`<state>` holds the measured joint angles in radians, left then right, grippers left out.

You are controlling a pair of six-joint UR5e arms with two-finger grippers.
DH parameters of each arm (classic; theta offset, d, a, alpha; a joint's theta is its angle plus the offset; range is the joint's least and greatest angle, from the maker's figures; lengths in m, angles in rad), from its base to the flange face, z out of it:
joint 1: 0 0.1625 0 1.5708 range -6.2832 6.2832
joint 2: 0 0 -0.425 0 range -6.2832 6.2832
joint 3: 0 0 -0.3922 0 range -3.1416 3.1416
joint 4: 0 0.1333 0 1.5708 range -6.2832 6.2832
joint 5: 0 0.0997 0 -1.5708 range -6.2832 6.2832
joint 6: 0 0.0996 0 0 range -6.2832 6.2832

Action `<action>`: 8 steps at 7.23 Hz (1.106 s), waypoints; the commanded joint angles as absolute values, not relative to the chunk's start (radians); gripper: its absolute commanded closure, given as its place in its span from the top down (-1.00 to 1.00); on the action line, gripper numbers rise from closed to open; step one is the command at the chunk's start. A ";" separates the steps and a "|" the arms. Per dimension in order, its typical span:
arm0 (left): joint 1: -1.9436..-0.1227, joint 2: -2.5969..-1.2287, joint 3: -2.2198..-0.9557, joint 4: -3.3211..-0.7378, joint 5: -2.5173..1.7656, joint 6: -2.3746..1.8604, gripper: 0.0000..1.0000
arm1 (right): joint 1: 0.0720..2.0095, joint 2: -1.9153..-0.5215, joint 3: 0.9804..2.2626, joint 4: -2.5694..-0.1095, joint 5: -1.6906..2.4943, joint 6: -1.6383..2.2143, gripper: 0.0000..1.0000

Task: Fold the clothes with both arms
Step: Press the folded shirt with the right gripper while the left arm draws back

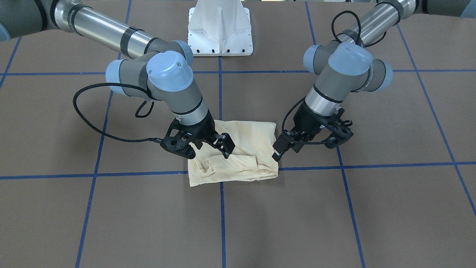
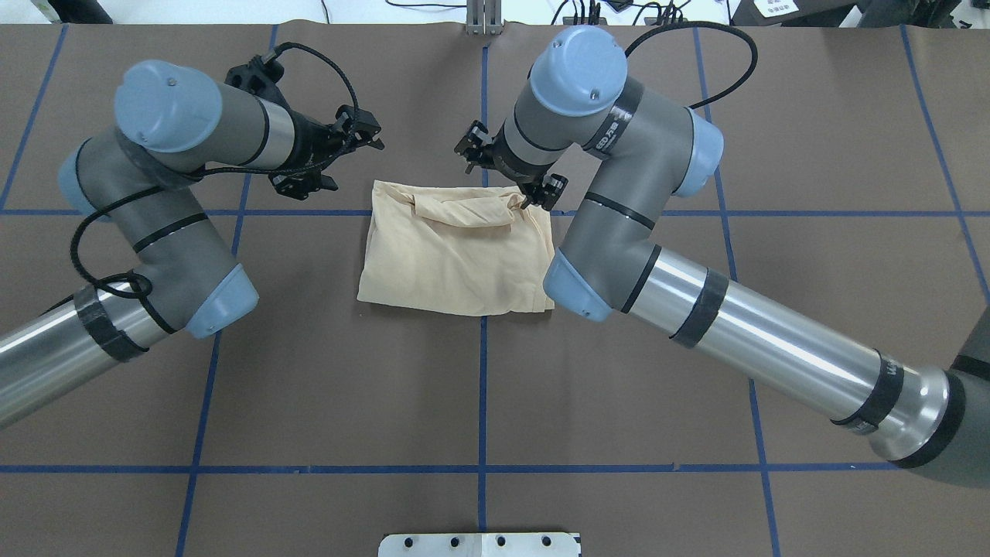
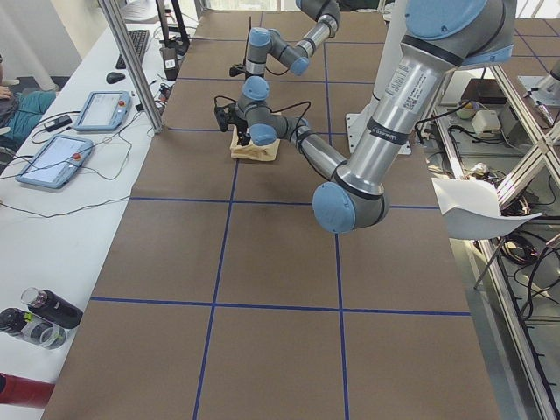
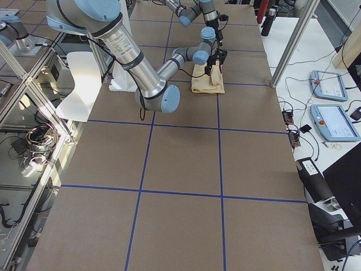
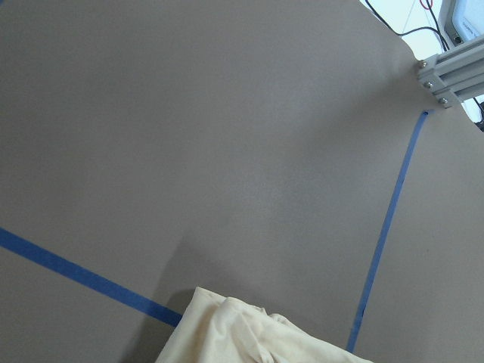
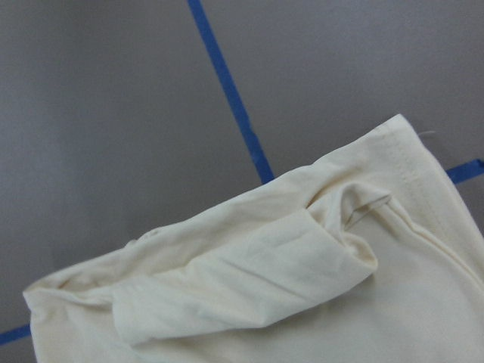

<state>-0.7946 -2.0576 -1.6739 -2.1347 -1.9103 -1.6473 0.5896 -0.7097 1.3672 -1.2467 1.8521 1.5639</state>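
T-shirt (image 2: 456,263) is mid-desk (image 2: 696,333) across a blue tape line (image 2: 773,213), already down to a compact rectangle. No print shows.

Left claw (image 2: 340,158): spread, empty, just off the shirt's far corner on its own side, not touching.
Right claw (image 1: 208,149): spread, empty, over the far edge on its side. Can't tell if the tips touch cloth.

Handling, my read:
- Thin knit, light and limp with no stiffness. Only the pinched layers come up and the rest sags.
- Low friction on the paper-covered desk, so the stack will likely slide or unfold if dragged by one corner.
- Not fragile. The risk is grabbing only the top ply.

Where to grip: a loose rolled tuck (image 6: 249,280) bulges along the far edge and needs flattening or re-tucking. For another fold, pinch both far corners through all layers, at the stitched hem (image 6: 412,162) where the edge is firmest, and lift in sync.

Containers: none by the shirt. The only ones are bottles (image 3: 52,308) off to the side in the left view, contents unreadable.
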 commanded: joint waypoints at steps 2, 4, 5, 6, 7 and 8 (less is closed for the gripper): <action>-0.811 -1.999 -1.749 -2.106 -1.917 -1.591 0.99 | 0.500 -0.692 1.355 -1.302 1.714 1.297 0.29; -0.811 -2.000 -1.750 -2.105 -1.922 -1.592 0.99 | 0.494 -0.640 1.260 -1.302 1.678 1.204 0.27; -0.819 -1.999 -1.749 -2.105 -1.930 -1.591 1.00 | 0.495 -0.623 1.226 -1.301 1.677 1.189 0.24; -0.819 -1.997 -1.749 -2.105 -1.930 -1.592 0.99 | 0.500 -0.618 1.217 -1.301 1.664 1.168 0.22; -0.819 -1.987 -1.749 -2.106 -1.930 -1.592 0.99 | 0.514 -0.588 1.165 -1.298 1.660 1.163 0.20; -0.818 -1.985 -1.749 -2.106 -1.928 -1.592 0.99 | 0.535 -0.554 1.116 -1.295 1.658 1.129 0.17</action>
